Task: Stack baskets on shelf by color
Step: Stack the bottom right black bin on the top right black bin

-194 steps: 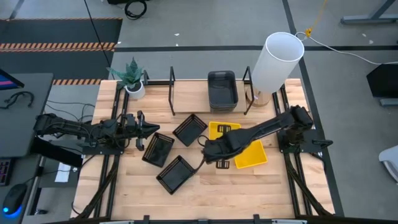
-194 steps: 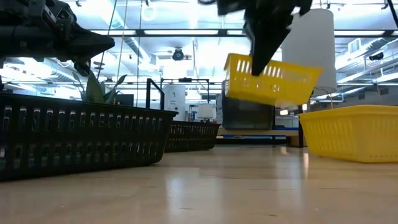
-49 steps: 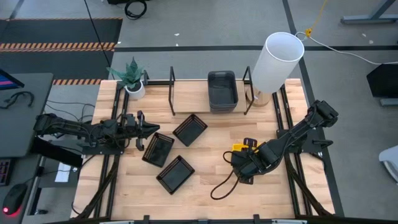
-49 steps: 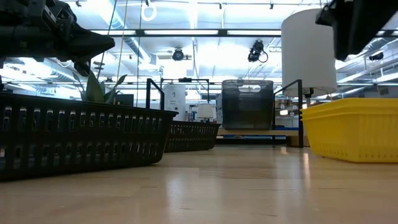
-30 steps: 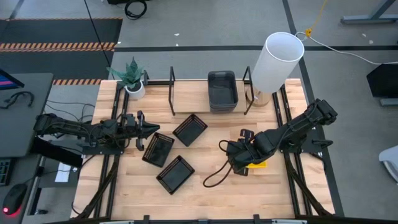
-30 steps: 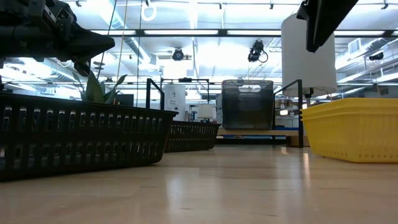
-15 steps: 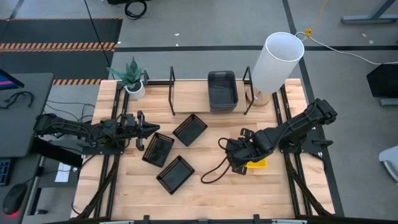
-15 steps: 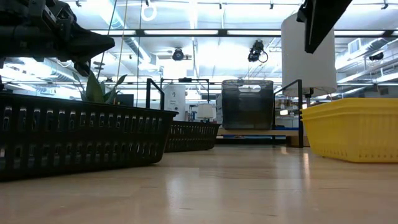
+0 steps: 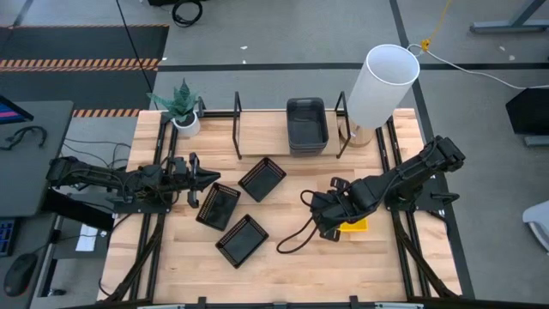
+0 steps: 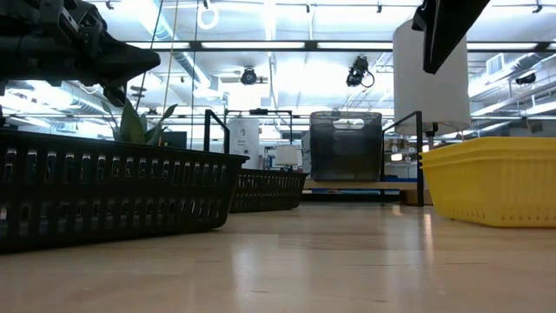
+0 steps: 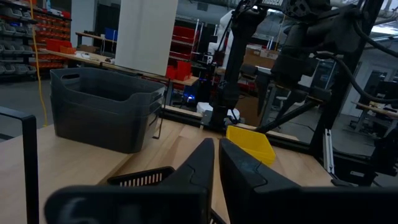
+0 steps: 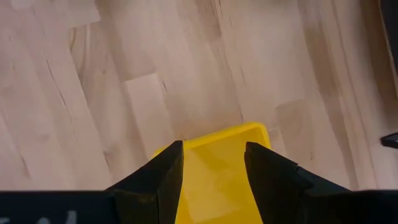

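Three black slatted baskets [image 9: 219, 206] [image 9: 262, 178] [image 9: 243, 239] rest flat on the tabletop at centre left. Dark grey baskets [image 9: 306, 124] sit stacked on the shelf [image 9: 257, 129] at the back. A yellow basket [image 12: 217, 180] rests on the table at the right, mostly hidden under my right arm in the high view, with only a corner [image 9: 355, 226] showing. My right gripper [image 12: 213, 149] hovers open above it, pointing down, well clear in the low view [image 10: 443, 35]. My left gripper [image 11: 216, 163] is shut and level, above the table's left side [image 9: 206, 178], beside the nearest black basket.
A tall white cylinder [image 9: 382, 86] stands at the shelf's right end and a potted plant [image 9: 182, 107] at its left end. Black bracket uprights [image 9: 238, 124] rise from the shelf. A dark cable [image 9: 296, 236] loops from my right arm over bare wood near the table's middle.
My right gripper has moved a little toward the table's right side above the yellow basket, then held still, now open. The black baskets have stayed in place; the yellow basket my right gripper held up earlier has been set down at the right.
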### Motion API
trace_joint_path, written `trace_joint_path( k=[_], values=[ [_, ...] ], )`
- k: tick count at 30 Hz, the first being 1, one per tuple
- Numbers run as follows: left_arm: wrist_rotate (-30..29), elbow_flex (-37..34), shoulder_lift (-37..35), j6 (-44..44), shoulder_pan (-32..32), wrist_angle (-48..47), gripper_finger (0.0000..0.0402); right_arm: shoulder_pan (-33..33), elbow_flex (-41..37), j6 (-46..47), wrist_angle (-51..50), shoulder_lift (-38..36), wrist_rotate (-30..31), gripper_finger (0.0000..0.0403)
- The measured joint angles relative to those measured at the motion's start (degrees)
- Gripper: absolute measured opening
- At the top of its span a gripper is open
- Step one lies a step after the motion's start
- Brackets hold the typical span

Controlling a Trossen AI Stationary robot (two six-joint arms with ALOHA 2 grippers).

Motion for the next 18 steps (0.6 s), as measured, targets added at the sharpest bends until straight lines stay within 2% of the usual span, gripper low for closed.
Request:
trace_joint_path(
  k=[5, 18],
  values=[
    [0.0, 0.0, 0.0, 0.0, 0.0, 0.0, 0.0038, 0.0, 0.0, 0.9, 0.0, 0.0, -0.9, 0.0176],
    [0.0, 0.0, 0.0, 0.0, 0.0, 0.0, 0.0030, -0.2, 0.0, 2.0, 0.9, 0.0, 1.8, 0.0174]
  ],
)
